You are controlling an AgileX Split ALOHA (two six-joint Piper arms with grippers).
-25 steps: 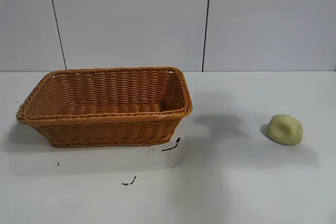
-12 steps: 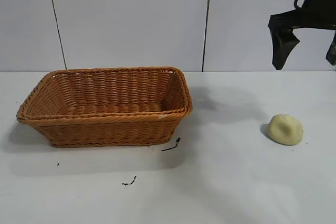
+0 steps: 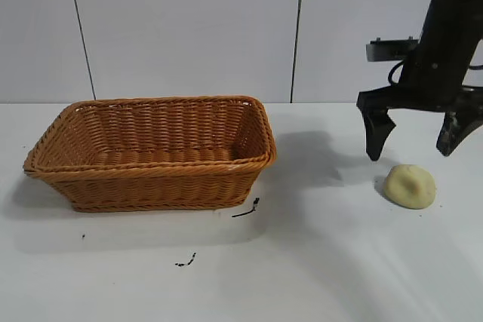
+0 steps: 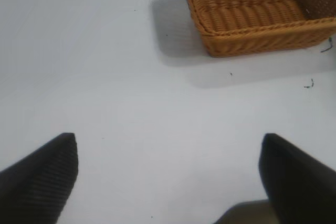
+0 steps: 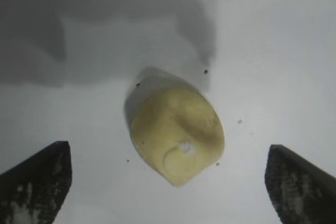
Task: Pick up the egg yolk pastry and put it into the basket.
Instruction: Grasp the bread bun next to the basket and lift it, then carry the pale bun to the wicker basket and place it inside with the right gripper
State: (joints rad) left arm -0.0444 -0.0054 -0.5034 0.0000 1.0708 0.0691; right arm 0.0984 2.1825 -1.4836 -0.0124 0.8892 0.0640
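The egg yolk pastry (image 3: 410, 185), a pale yellow dented lump, lies on the white table at the right; it also shows in the right wrist view (image 5: 177, 135). My right gripper (image 3: 415, 145) hangs open just above and slightly behind it, one finger on each side, and does not touch it; in the right wrist view (image 5: 168, 182) the pastry lies between the spread fingertips. The orange-brown wicker basket (image 3: 151, 175) stands at the left and shows empty; it also shows in the left wrist view (image 4: 252, 35). My left gripper (image 4: 169, 174) is open and empty over bare table, out of the exterior view.
Small black marks (image 3: 246, 210) lie on the table in front of the basket. A grey panelled wall stands behind the table. White table surface lies between basket and pastry.
My right arm has come into view from the upper right and lowered toward the pastry, fingers open. The pastry and basket have not moved.
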